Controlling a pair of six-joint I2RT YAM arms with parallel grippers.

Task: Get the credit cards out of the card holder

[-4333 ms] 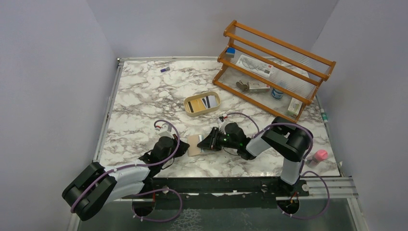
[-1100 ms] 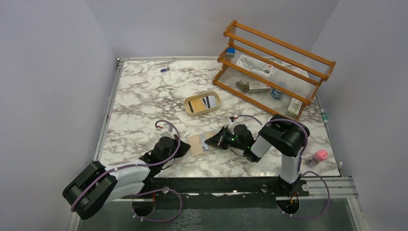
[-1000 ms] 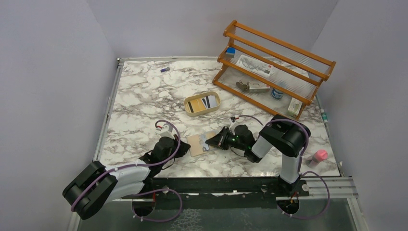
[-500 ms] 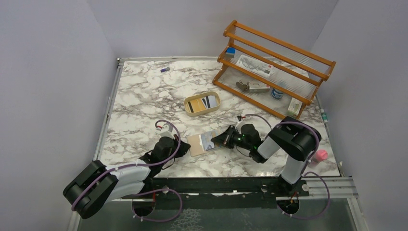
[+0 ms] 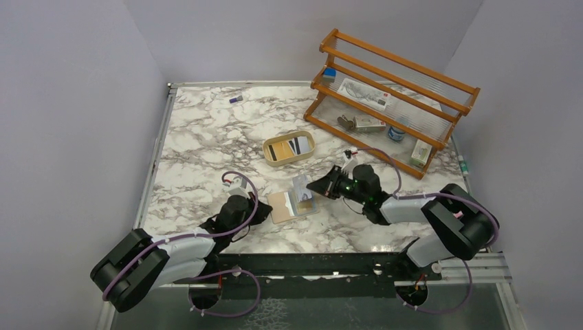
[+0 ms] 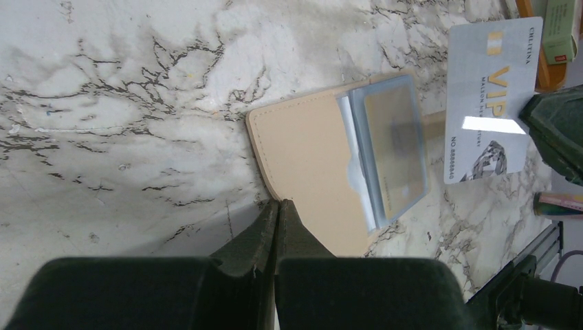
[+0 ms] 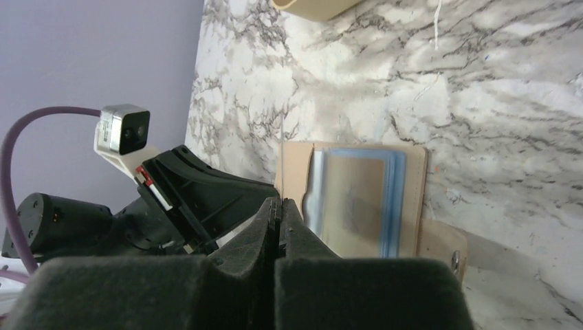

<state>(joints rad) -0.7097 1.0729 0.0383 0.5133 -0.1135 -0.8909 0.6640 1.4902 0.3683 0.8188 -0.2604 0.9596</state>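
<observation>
Pinching the whitish VIP card (image 6: 491, 103) in your right gripper (image 7: 278, 205), just beside the card holder (image 6: 309, 158).
Your left gripper (image 6: 277, 206), jaws closed, pinches the open holder's edge with its tips.

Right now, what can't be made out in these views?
- Right wrist: the whitish card held by the right gripper shows only edge-on, as a thin line beyond the fingertips.
- Left wrist: the right gripper is cut off by the frame edge, so most of it is hidden.
- Card holder: its hazy clear pocket hides whether a card sits inside, in both wrist views.
- Top external: card print too small.
</observation>
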